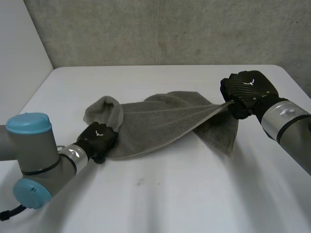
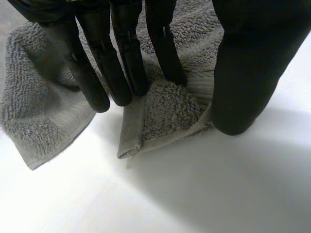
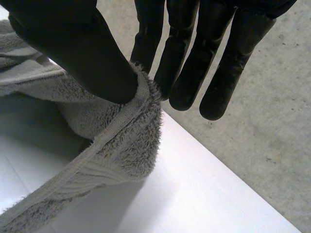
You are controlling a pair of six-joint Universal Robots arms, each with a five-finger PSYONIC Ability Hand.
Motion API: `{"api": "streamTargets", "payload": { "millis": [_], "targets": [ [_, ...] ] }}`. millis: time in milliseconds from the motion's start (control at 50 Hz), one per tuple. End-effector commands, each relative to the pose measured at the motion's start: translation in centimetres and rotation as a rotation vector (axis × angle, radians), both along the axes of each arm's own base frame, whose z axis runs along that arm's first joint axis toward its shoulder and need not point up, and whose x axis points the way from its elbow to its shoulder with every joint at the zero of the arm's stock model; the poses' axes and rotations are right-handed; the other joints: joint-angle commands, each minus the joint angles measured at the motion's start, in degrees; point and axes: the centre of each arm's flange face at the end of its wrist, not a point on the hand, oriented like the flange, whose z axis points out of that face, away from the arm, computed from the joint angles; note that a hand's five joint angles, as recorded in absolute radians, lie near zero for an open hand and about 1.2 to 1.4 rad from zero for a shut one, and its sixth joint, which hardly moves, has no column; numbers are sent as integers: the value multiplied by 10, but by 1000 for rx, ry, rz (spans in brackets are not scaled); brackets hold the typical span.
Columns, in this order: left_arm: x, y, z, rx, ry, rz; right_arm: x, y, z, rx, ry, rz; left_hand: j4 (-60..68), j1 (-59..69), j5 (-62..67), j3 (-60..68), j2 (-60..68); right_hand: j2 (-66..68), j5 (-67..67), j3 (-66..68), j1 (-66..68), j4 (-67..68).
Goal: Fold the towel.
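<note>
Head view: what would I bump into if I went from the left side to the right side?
left arm → left hand → towel → right hand → right arm

Left robot hand [image 1: 98, 136] low, half open around the towel's edge, right robot hand [image 1: 248, 92] raised, pinching
</note>
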Motion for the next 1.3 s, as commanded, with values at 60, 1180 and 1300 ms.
{"api": "streamTargets", "payload": {
  "millis": [60,1180,1300],
  "targets": [
    [-4,-12,5,-69,20,-1,1,1,-1,1,4,4,129,129,129,129,128,127,139,123,245,116],
    [32,59,66,161,-247,50,-15,22,-57,366,685,171,385,384,384,384,384,127,139,123,245,116],
    [21,-3,66,13,-262,119,-4,-26,-45,142,654,57,385,384,384,384,384,127,139,123,245,116]
  ]
}}
